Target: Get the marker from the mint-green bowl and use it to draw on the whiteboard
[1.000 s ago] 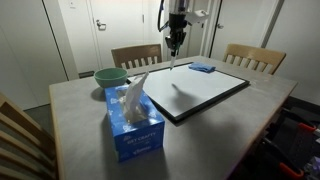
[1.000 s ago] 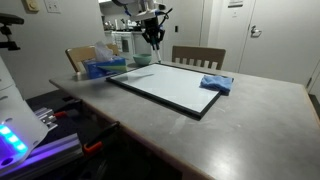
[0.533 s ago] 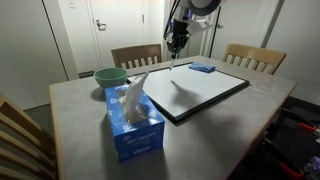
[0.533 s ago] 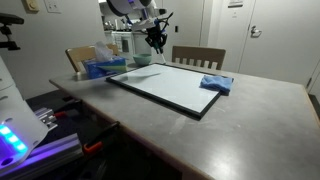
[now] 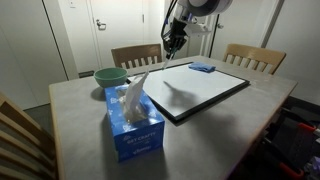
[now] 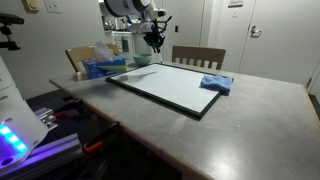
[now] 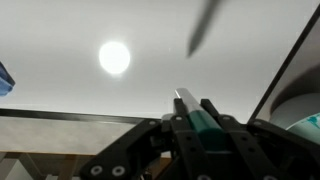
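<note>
1. The marker (image 7: 192, 112) sits between the gripper's fingers. In the wrist view it is a dark green stick whose pale tip pokes out past the fingertips.
2. The gripper (image 7: 196, 120) is closed tight on the marker, with no gap on either side of it. In both exterior views the gripper (image 5: 173, 46) (image 6: 154, 42) hangs in the air, clear of the table.
3. Beneath it lies the whiteboard (image 5: 200, 92), flat on the table, with its thin black frame showing. The gripper hovers above the board's corner region nearest the bowl. In the wrist view the white surface (image 7: 60, 40) fills most of the picture and carries a round bright reflection and a slim dark shadow of the marker.
4. The mint-green bowl (image 5: 110, 76) stands on the table off that end of the board, apart from the frame.
5. A blue tissue box (image 5: 133, 125) stands just beside the bowl, with a tissue sticking up from its top.
6. A blue folded cloth (image 5: 202, 68) (image 6: 215, 84) lies on the board at the far corner from the tissue box.
7. The grey table (image 5: 80, 110) carries all of this, and wooden chairs (image 5: 135, 55) (image 5: 255, 57) stand at different sides of it.
</note>
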